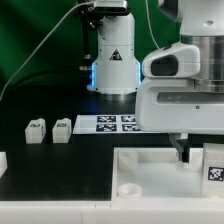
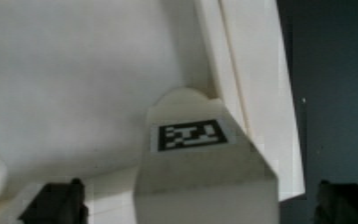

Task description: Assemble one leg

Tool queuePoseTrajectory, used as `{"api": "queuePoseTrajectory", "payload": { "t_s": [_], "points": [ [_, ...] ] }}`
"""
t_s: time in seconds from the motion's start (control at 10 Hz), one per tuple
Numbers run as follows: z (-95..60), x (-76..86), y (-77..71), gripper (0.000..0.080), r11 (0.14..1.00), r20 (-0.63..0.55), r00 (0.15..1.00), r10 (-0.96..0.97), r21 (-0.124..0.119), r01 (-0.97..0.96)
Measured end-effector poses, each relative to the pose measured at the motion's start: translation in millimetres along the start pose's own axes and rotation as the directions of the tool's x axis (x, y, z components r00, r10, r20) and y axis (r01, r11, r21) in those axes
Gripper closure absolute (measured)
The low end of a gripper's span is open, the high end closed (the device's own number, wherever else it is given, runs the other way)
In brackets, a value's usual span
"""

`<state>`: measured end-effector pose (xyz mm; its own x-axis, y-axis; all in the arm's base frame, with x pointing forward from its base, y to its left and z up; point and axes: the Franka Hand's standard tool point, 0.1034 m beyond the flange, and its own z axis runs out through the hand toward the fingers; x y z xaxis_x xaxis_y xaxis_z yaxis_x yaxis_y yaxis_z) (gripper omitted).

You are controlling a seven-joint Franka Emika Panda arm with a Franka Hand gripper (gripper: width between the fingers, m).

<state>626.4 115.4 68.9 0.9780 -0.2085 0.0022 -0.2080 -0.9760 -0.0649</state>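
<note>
Leg (image 2: 202, 170) between widely parted fingers (image 2: 55, 203), contact impossible to tell.

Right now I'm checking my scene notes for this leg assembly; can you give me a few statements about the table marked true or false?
1. Two small white tagged block legs sit side by side toward the exterior view's left. True.
2. The flat white marker board lies beyond the large white square panel. True.
3. The robot's hand hovers over those two legs. False: it is at the exterior view's right, above the panel.
4. The wrist view shows no tag. False: a tagged white piece lies in front of the hand.
5. The tabletop is black. True.
</note>
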Motion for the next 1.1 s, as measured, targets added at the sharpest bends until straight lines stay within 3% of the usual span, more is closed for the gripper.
{"api": "queuePoseTrajectory", "payload": {
  "t_s": [0.1,0.2,0.3,0.5,0.8,0.9,1.1],
  "points": [
    [-0.4,0.9,0.8,0.0150,1.000,-0.001,1.000,-0.001,0.001,0.001],
    [-0.1,0.7,0.7,0.0267,0.999,0.000,0.999,0.049,0.001,-0.049],
    [-0.1,0.7,0.7,0.0267,0.998,0.000,0.998,0.068,0.002,-0.068],
    [0.3,-0.1,-0.7,0.0506,0.959,0.006,0.959,0.285,0.010,-0.285],
    [0.4,0.3,-0.4,0.0506,0.839,0.015,0.839,0.544,0.011,-0.544],
    [0.1,3.5,1.1,0.0506,0.680,0.045,0.680,0.732,0.001,-0.733],
    [0.4,3.2,4.1,0.0506,0.345,0.108,0.344,0.933,0.009,-0.938]
  ]
}}
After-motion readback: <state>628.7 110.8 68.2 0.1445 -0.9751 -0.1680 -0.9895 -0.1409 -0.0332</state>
